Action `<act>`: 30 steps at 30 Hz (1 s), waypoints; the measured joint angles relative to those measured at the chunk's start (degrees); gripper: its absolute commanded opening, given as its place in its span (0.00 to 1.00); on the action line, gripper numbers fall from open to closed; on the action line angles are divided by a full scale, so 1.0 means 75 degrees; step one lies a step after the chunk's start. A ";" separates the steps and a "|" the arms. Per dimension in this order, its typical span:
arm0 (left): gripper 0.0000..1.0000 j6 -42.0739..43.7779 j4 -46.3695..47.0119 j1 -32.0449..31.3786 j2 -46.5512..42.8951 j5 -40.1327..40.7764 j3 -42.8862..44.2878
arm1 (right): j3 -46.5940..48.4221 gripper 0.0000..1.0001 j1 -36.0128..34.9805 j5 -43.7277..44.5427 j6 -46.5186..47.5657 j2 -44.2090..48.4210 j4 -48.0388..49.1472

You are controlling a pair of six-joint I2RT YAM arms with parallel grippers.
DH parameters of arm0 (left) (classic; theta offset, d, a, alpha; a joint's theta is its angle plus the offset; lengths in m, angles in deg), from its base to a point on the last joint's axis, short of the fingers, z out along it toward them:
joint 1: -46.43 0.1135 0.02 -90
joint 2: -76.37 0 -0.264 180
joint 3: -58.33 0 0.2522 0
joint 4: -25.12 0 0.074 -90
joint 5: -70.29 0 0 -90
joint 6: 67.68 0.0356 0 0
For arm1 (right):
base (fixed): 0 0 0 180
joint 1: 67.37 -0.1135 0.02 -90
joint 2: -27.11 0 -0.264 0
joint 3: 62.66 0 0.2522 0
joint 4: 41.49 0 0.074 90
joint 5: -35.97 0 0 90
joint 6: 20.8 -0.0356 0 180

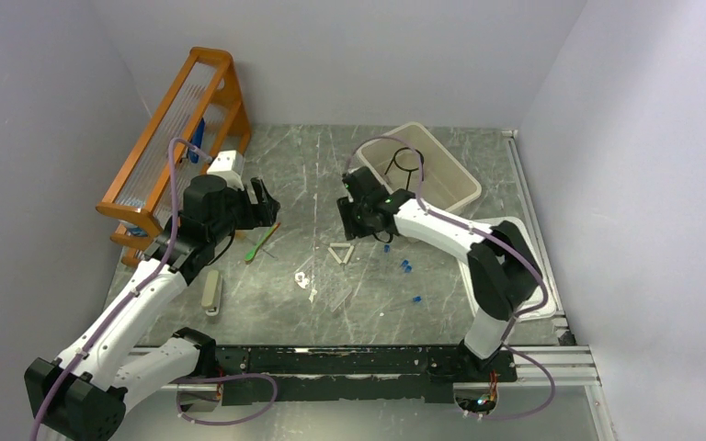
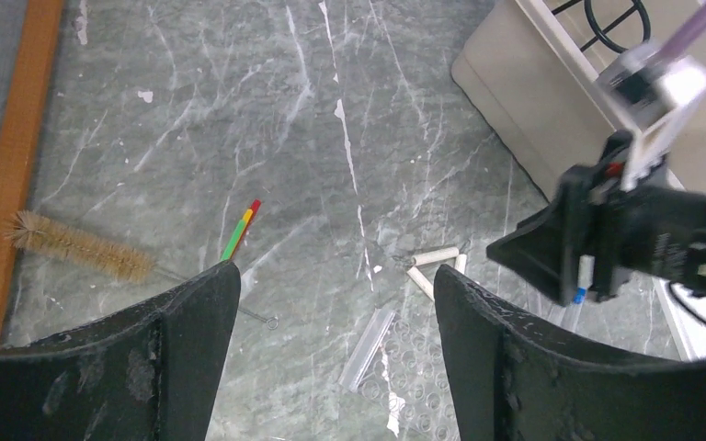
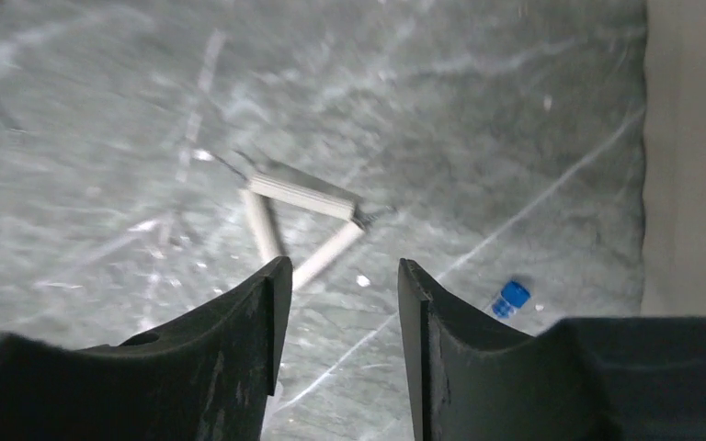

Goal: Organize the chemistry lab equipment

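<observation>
Nearest the lens in the left wrist view is the left gripper [image 2: 335,276]. Its scuffed matt-black jaws are spread wide and hold nothing. Well off to its left stands the orange wooden rack [image 1: 211,52]. Ahead of the left jaw lies a tan bristle brush [image 2: 74,246] on a twisted wire. Just past that jaw's tip lies the green-handled tool [image 2: 242,230], a thin flat strip banded green, yellow and red. Between the jaws and low in that view lie the clear tubes [image 2: 368,349], thin, glassy and hard to pick out against the grey, white-veined bench [image 1: 313,175]. Further right, the right gripper [image 3: 342,266] hovers with its jaws a narrow gap apart and nothing held. Just ahead of its tips is the white triangle [image 3: 299,216], made of three pale ribbed rods joined at the corners. A small round blue cap [image 3: 513,296] sits to its right, and others are scattered near it in the overhead view. Beyond the right gripper is a beige plastic bin [image 1: 448,158] with smooth walls. It holds the black wire ring [image 1: 406,162], the only item inside. By my reading the sorting has barely begun. The tool, tubes, triangle and caps are not yet gathered, and the triangle looks like the likely next pick.
</observation>
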 measured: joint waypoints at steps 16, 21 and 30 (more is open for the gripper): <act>0.80 -0.0175 0.0117 0.0000 -0.0017 0.0032 -0.0187 | 0.0044 0.50 -0.0402 0.0411 -0.1017 -0.1498 -0.0146; 0.80 -0.0175 0.0175 0.0000 -0.0096 0.0152 -0.0332 | 0.0239 0.41 -0.0624 0.0758 -0.1218 -0.1728 -0.0318; 0.79 -0.0175 0.0300 0.0000 -0.0122 0.0286 -0.0487 | 0.0542 0.09 -0.0656 0.1119 -0.1361 -0.1967 -0.0452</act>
